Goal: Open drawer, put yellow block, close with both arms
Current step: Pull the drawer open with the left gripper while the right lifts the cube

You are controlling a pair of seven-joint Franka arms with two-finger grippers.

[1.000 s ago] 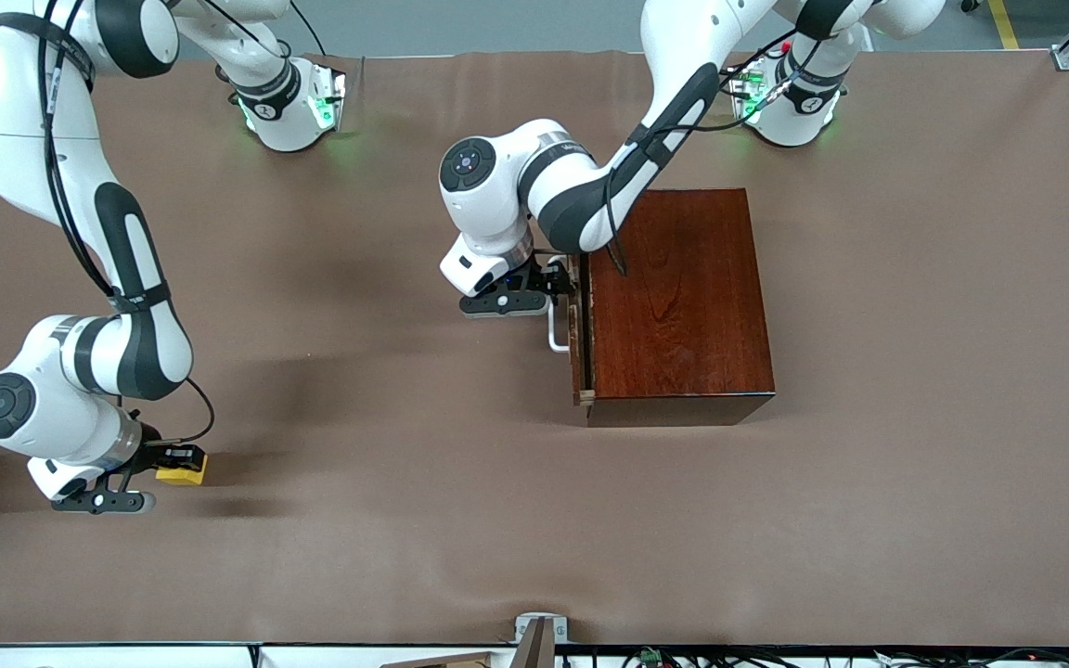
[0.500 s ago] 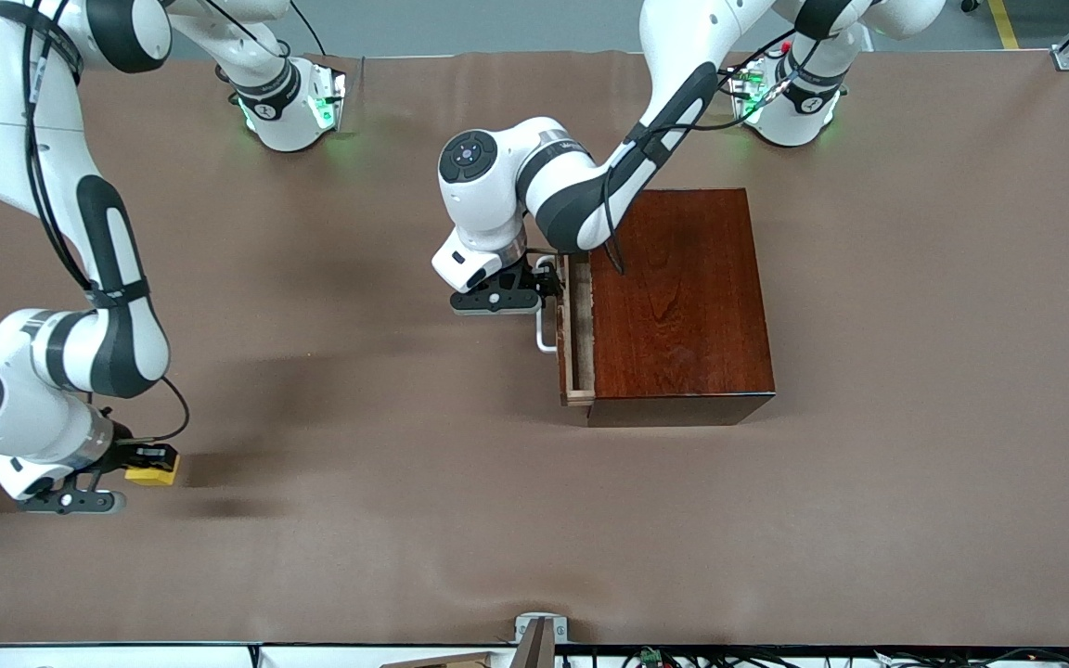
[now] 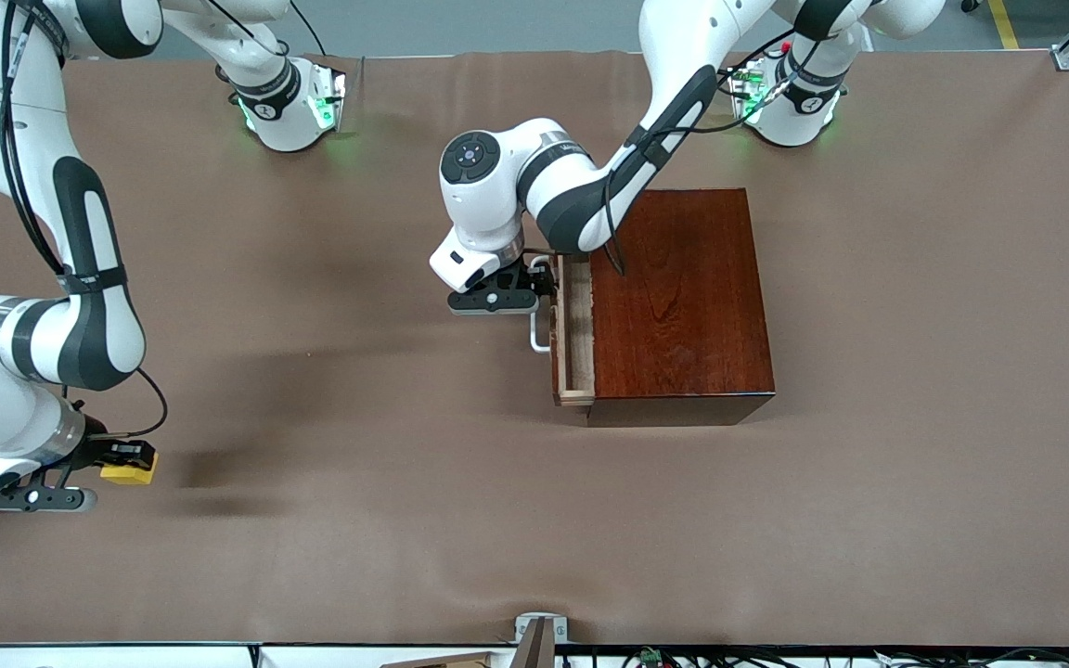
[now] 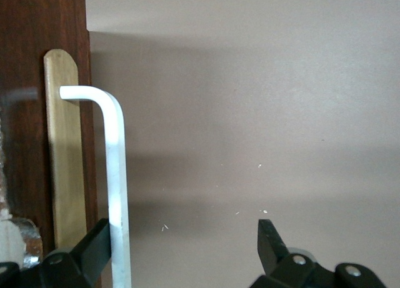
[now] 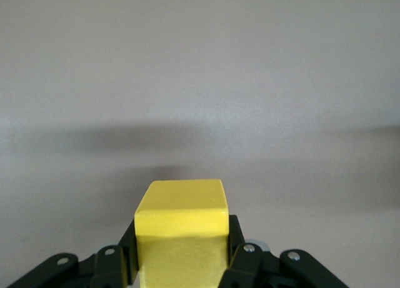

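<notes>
Meanwhile right claw (image 3: pixel 122 461) clamps yellow block (image 3: pixel 129 471); left claw (image 3: pixel 546 278) spread, hooking drawer (image 3: pixel 575 334) handle (image 3: pixel 535 334).

Two white jointed robot arms are showing glossy rounded shells broken by black joint bands and long black oval panels along their links. The left arm (image 3: pixel 590 176) is carrying a dark round cap with a small blue centre on its wrist joint, and thin black cables are running along its links. The right arm (image 3: pixel 61 306) is trailing looping black cables too. Both round bases are glowing green. Each black end effector, left (image 3: pixel 534 283) and right (image 3: pixel 122 456), is ending in two angular black fingers (image 4: pixel 270 238) with silver screw heads showing at the knuckles.
</notes>
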